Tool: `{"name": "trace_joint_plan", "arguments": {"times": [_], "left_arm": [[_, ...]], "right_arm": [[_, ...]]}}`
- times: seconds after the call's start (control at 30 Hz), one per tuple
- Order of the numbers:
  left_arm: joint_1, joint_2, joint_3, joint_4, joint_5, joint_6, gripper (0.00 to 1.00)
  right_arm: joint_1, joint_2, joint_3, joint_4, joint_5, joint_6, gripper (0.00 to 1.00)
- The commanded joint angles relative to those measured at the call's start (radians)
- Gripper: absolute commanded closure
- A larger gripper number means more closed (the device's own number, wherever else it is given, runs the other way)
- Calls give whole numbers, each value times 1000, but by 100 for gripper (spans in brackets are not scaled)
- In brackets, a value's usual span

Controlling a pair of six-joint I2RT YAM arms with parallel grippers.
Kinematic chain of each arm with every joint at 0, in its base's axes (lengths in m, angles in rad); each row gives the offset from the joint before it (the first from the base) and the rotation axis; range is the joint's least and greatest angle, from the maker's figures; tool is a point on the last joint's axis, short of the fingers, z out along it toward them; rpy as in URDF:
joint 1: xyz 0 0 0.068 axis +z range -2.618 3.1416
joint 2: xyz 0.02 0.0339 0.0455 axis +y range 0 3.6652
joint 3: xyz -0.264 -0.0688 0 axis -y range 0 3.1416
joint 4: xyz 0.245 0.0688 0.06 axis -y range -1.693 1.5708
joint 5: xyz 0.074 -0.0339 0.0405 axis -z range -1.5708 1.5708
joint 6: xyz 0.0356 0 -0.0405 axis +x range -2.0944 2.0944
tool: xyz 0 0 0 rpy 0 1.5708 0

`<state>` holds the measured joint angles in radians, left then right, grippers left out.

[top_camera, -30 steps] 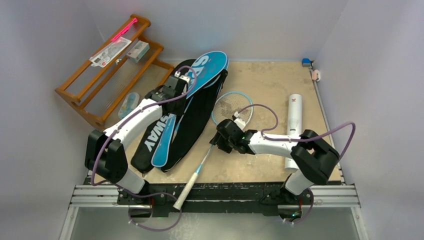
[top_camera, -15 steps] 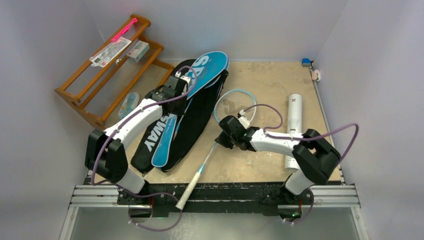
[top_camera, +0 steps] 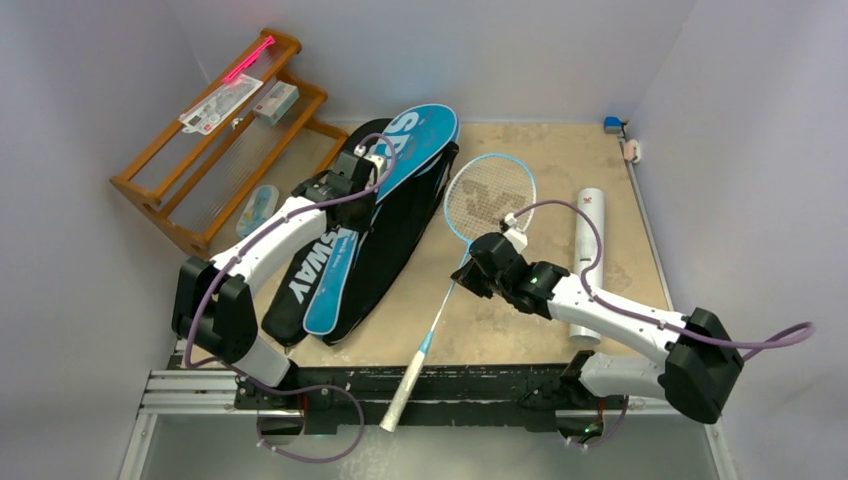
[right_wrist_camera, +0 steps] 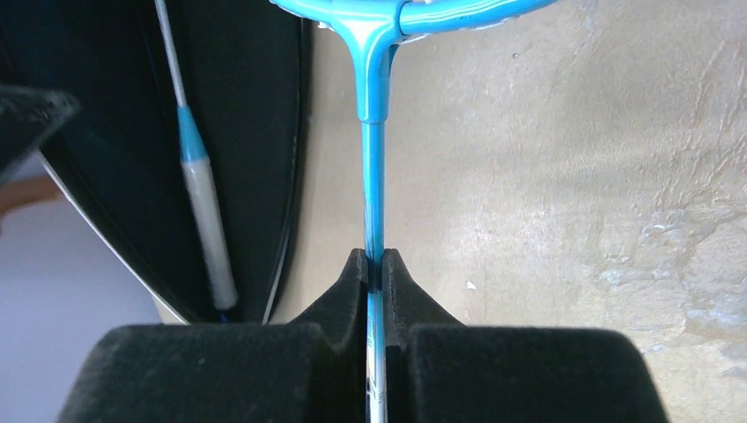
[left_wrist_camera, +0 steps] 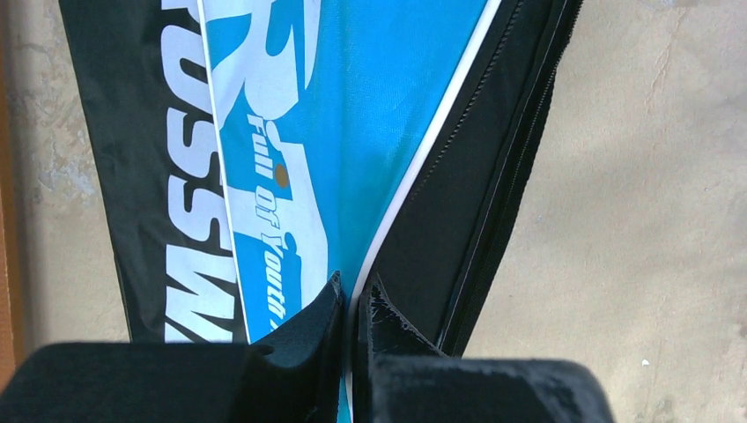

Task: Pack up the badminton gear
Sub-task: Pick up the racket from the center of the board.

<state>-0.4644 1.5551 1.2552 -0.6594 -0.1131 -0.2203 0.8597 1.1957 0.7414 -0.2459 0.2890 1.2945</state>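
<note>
The light-blue racket is held slanted above the table, head toward the back and white handle past the front edge. My right gripper is shut on its thin blue shaft just below the head. My left gripper is shut on the white-trimmed edge of the blue "SPORT" cover, which lies on the black "CROSSWAY" cover. A second thin shaft with a white grip shows against the black cover. The white tube lies at the right.
The wooden rack stands at the back left with small packages and a pink stick on it. A pale blue object lies beside the rack. Small items sit in the back right corner. Grey walls enclose the table.
My right gripper closed on the racket's shaft and carried it right and toward the back; the right arm stretched out. The left gripper stayed shut on the blue cover.
</note>
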Motion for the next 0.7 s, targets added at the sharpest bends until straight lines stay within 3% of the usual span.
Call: {"name": "trace_joint_plan", "arguments": {"times": [0.0,0.67], "left_arm": [[13,-13,43,34,44,14,100],[6,-69,15,101,243,48,100]], "right_arm": [[-1,0,45,10,-93,-166,100],[-1,281,187,140,-323,-244,100]]}}
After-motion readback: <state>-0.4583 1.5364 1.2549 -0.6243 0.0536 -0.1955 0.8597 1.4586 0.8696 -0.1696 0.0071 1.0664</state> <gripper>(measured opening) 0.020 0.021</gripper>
